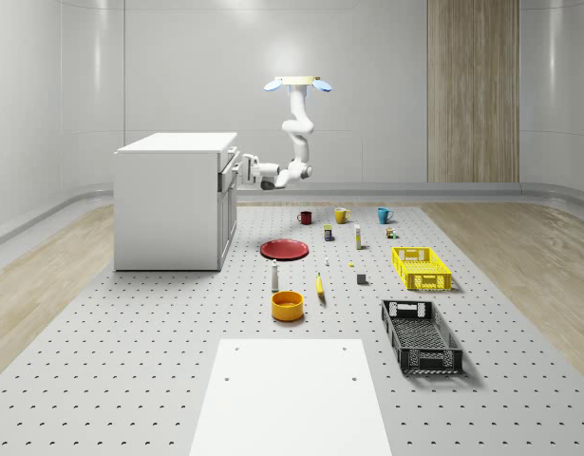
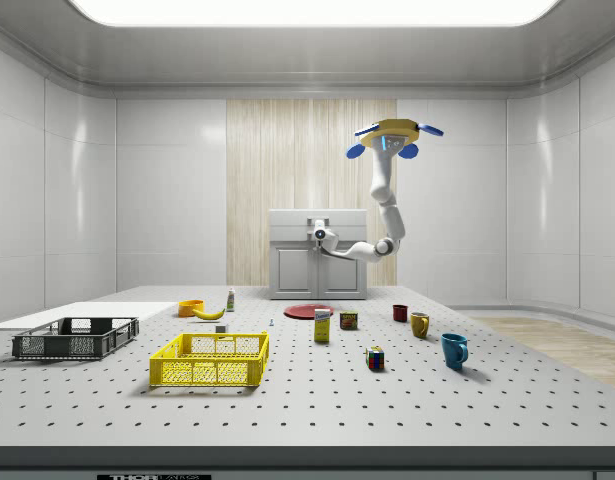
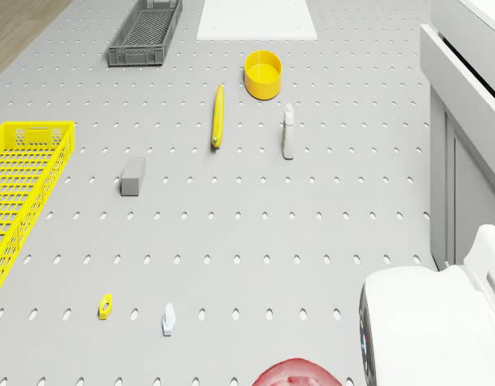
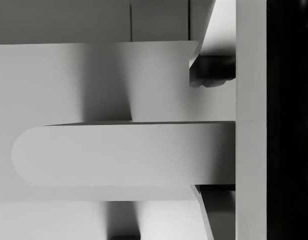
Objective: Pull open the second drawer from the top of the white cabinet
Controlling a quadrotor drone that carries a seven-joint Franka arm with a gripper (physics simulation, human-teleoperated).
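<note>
The yellow-bodied quadrotor drone with blue rotors (image 1: 298, 84) hovers high above the far part of the grey perforated table (image 1: 159, 361), off the drawer side of the white box-shaped cabinet (image 1: 168, 204) that stands near the table's far left corner in the whole-scene view. Its white jointed arm (image 1: 296, 142) hangs down, bends at the elbow and reaches level toward the cabinet front. The two-finger gripper (image 1: 240, 169) sits right at the upper drawers, and one drawer (image 1: 227, 174) near the top stands slightly out from the cabinet face; whether it is the second from the top is hard to judge from here. In the wrist view a rounded white bar handle (image 4: 118, 152) runs across between the dark fingertips (image 4: 211, 70), one on each side of it, so the pincer straddles the handle but isn't clamped on it, a clear gap showing between the upper tip and the handle.

On the table toward the middle lie a flat red plate (image 1: 284, 249), a small white bottle (image 1: 274, 277) standing upright, a yellow round bowl (image 1: 287, 305) and a yellow banana (image 1: 320, 286). Toward the whole-scene view's right edge rest a yellow slatted crate (image 1: 421, 267) and, nearer the front edge, a dark grey slatted crate (image 1: 421, 335). A white flat panel (image 1: 292, 397) lies at the front edge.
</note>
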